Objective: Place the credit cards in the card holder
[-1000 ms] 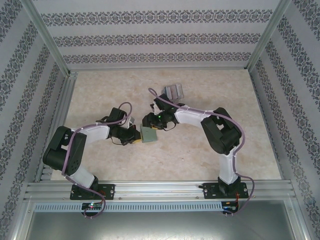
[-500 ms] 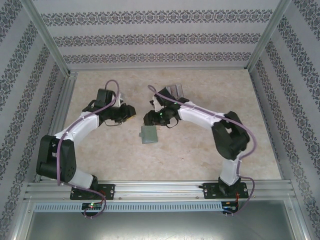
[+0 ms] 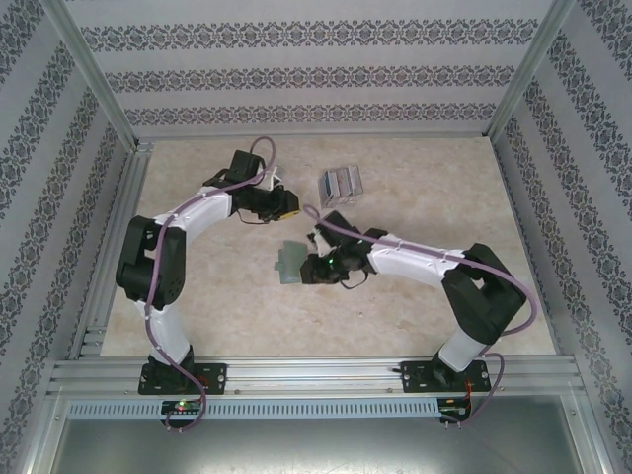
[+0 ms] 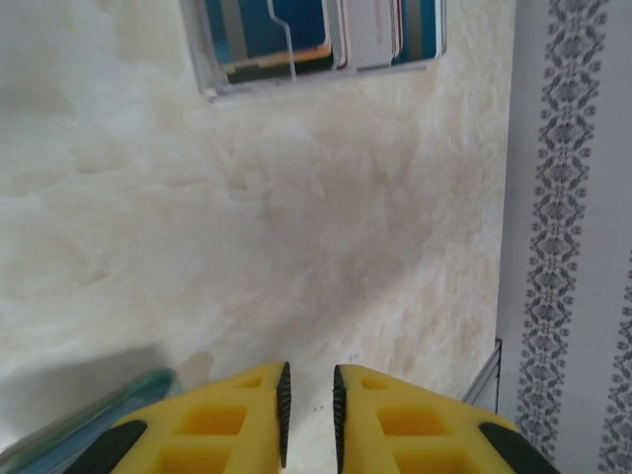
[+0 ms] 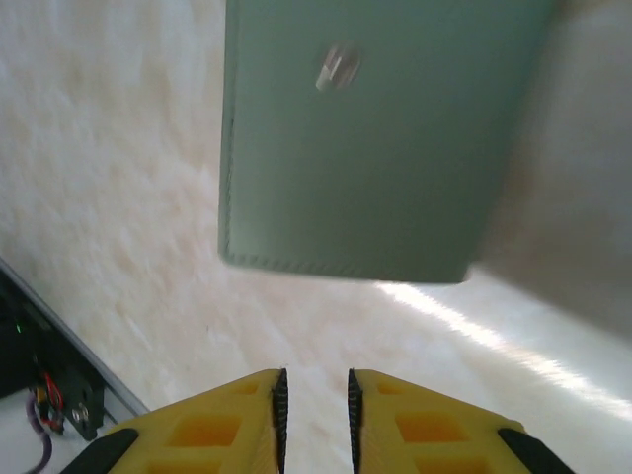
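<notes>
Credit cards (image 3: pixel 341 185) sit in a clear plastic box on the tabletop (image 3: pixel 425 188), in its far middle part, and from above you see them as a small silvery block. In the left wrist view the same box (image 4: pixel 316 44) is at the top edge, with blue, white and pinkish faces side by side. The card holder (image 3: pixel 291 263) lies nearer to the arms, about in the middle of the tabletop and apart from the cards. It is flat and folded shut, and in the right wrist view you see its grey-green cover (image 5: pixel 365 158) with a small pale mark (image 5: pixel 336 67) facing up. The right end effector (image 3: pixel 308 269) is just beside the holder on its right side. Its yellow fingers (image 5: pixel 207 430) point at the holder's near edge and do not touch it; the jaws are a narrow slit apart, with nothing between them. The left end effector (image 3: pixel 284 205) is left of the cards, raised over bare tabletop. Its fingers (image 4: pixel 217 420) point toward the box, also with only a thin gap and nothing held. The patterned wall (image 4: pixel 568 197) stands to the right of it.
</notes>
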